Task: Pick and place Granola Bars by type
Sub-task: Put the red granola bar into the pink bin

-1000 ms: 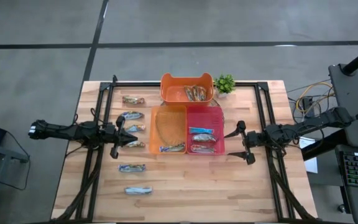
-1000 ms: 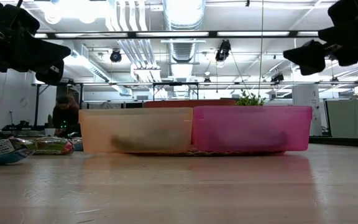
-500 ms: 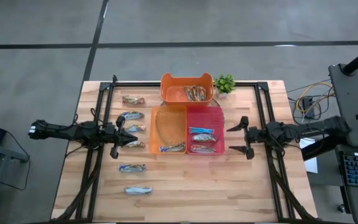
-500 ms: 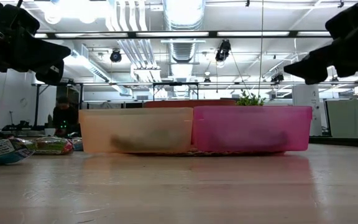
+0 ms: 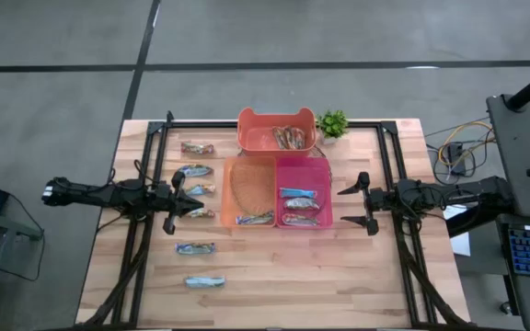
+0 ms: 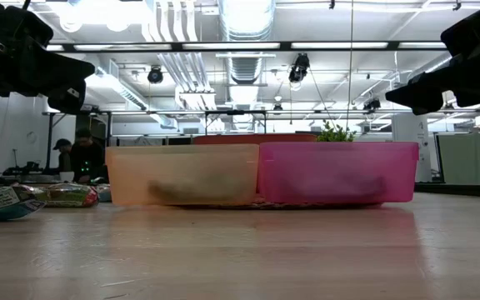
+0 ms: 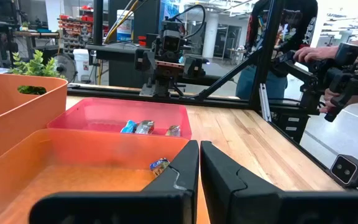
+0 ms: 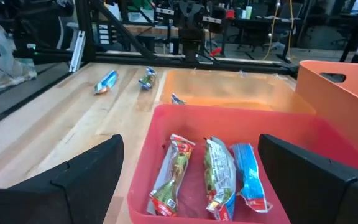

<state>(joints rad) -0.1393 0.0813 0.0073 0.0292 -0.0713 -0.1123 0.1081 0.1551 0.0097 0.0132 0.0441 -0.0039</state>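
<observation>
From above, the wooden table [image 5: 274, 276] carries three plastic bins: a pale orange bin [image 5: 249, 191] holding one bar, a pink bin [image 5: 304, 191] with three shiny Granola Bars [image 5: 297, 206], and a rounded orange tub [image 5: 277, 131] with more. Six loose bars [image 5: 197, 171] lie in a column left of the bins, and a small potted plant [image 5: 333, 122] stands just right of the orange tub. The left tool [image 5: 174, 203] hovers over them, fingers pressed together. The right tool [image 5: 364, 203], spread wide, is just right of the pink bin.

At table height, both translucent bins block the middle.

The left wrist confirms closed fingers [image 7: 182, 180]; the right wrist shows wide-apart fingers [image 8: 86, 180] and three crinkled wrappers.
</observation>
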